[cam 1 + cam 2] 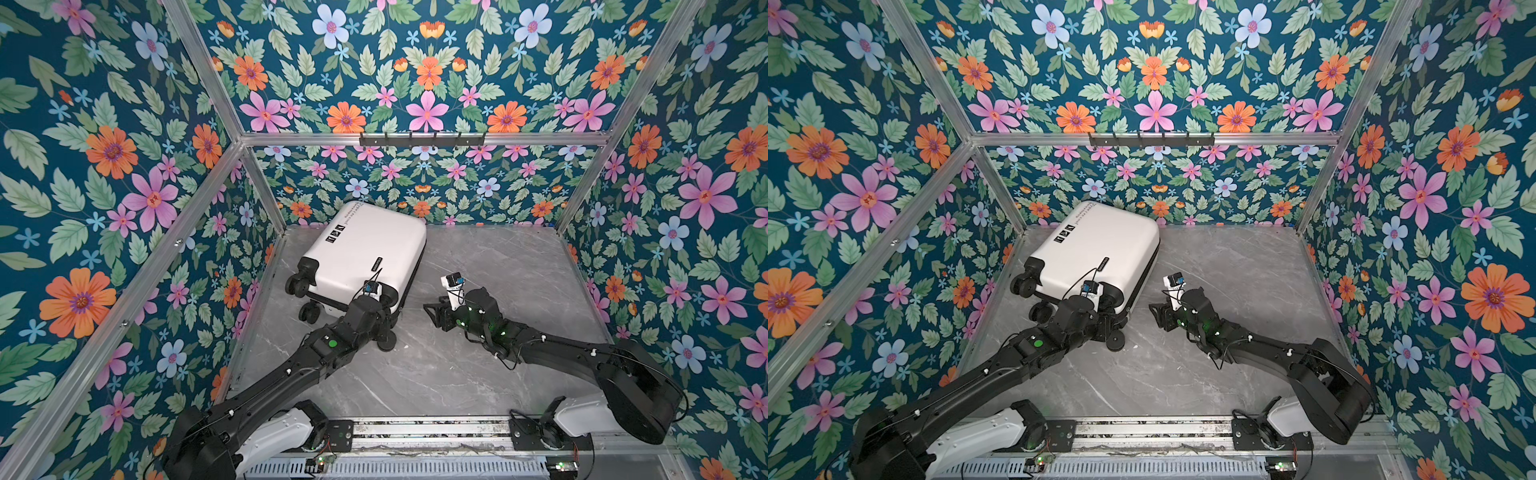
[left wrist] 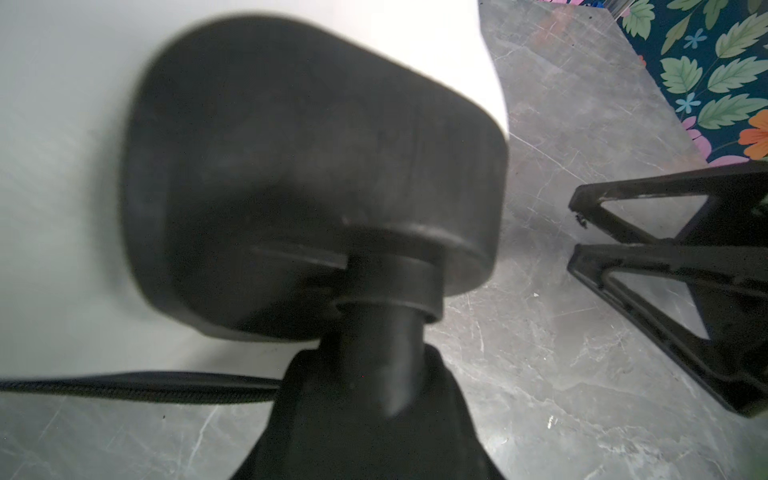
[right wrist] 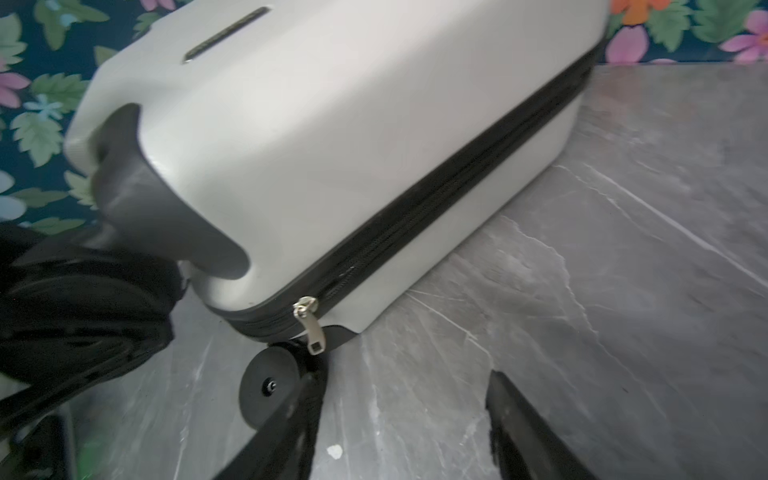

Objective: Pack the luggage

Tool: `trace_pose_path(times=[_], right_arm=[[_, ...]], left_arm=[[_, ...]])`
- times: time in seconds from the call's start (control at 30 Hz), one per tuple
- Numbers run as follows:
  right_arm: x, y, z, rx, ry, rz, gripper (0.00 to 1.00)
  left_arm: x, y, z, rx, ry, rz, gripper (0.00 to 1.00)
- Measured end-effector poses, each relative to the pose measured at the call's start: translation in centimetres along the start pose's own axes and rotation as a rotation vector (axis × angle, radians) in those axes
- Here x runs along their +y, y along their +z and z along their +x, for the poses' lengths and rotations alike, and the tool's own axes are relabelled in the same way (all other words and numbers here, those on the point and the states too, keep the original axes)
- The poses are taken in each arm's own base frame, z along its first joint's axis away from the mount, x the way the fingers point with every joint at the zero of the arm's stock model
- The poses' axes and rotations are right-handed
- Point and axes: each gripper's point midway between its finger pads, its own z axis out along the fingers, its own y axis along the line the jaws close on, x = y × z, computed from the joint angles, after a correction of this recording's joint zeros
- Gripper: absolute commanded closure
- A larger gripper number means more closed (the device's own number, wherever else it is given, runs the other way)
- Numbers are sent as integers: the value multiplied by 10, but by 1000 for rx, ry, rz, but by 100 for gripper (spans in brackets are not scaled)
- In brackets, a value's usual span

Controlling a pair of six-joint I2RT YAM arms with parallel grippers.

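One luggage [image 1: 365, 249] | white shell, black wheels [image 1: 296, 286] | lying flat | zip [image 3: 436, 199] apparently closed

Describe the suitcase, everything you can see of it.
The suitcase is a small white hard shell, glossy, with black text, three square icons, black wheels and a black zip band, shut, its silver pull at a near corner. It lies flat, askew, on the grey table by the back wall. The left gripper is at a near wheel; grip unclear.
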Motion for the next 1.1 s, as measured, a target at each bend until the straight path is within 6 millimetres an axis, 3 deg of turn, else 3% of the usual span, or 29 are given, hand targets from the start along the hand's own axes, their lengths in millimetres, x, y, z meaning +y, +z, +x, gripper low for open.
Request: trace_pose_path(times=[0.23, 0.47, 0.73, 1.1], right_arm=[[36, 17, 25, 83, -98, -175, 42], [59, 35, 47, 146, -134, -267, 48], [55, 63, 54, 172, -147, -259, 49], [51, 76, 51, 160, -193, -186, 57]], left_arm=[[-1, 0, 1, -10, -12, 10, 100], [-1, 0, 0, -16, -21, 16, 100], [-2, -1, -1, -16, -23, 16, 100], [-1, -1, -1, -12, -22, 12, 100]])
